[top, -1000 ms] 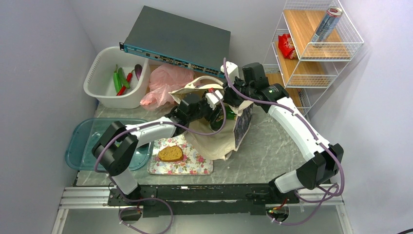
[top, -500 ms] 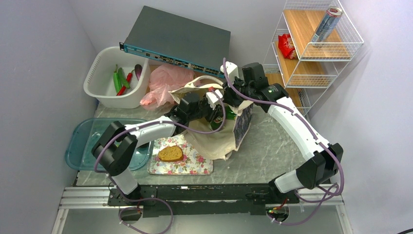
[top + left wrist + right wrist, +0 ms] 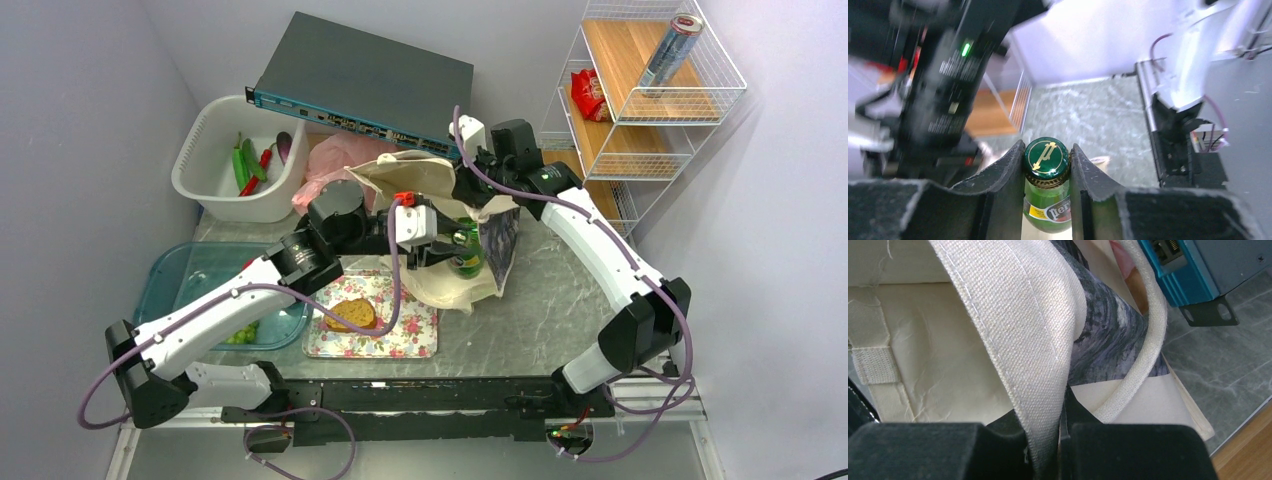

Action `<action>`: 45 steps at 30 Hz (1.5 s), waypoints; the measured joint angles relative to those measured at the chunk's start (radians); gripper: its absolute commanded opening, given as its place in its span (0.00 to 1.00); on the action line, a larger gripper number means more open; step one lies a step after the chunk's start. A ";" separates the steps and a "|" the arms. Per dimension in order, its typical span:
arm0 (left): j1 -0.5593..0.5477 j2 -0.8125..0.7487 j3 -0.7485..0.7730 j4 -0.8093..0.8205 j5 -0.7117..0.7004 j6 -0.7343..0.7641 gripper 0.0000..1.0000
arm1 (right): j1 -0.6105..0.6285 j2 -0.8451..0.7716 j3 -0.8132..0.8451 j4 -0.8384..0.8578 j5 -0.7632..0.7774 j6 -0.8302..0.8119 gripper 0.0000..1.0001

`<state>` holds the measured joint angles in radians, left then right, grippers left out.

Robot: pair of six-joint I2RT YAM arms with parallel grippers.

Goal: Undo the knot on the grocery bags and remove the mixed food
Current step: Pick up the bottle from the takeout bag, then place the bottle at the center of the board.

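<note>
Grey marble bench, near its middle: got left end effector clamped round green bottle at the neck, in the mouth of the canvas tote. Got right end effector pinching its floppy rim. Probably heavy, slick, breakable glass, so best gripping under the cap.

Green bottle in mouth of beige tote

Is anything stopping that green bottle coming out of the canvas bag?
Nothing visible: the left hand grips the bottle by its neck at the mouth of the bag, whose rim the right hand holds up.
</note>
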<state>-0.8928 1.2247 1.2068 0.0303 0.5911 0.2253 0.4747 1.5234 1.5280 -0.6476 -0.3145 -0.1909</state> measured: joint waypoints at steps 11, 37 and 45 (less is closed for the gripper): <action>-0.201 0.066 0.079 -0.029 0.120 0.089 0.00 | -0.023 0.068 0.074 0.012 -0.003 0.031 0.00; -0.253 0.177 -0.369 0.181 0.056 0.287 0.77 | -0.029 0.047 0.054 0.007 -0.032 0.032 0.00; -0.233 0.050 -0.234 0.062 0.038 0.218 0.81 | -0.029 0.042 0.045 0.006 -0.041 0.023 0.00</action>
<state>-1.1263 1.2747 0.9730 0.0921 0.6292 0.4435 0.4461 1.5650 1.5734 -0.6418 -0.3553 -0.1680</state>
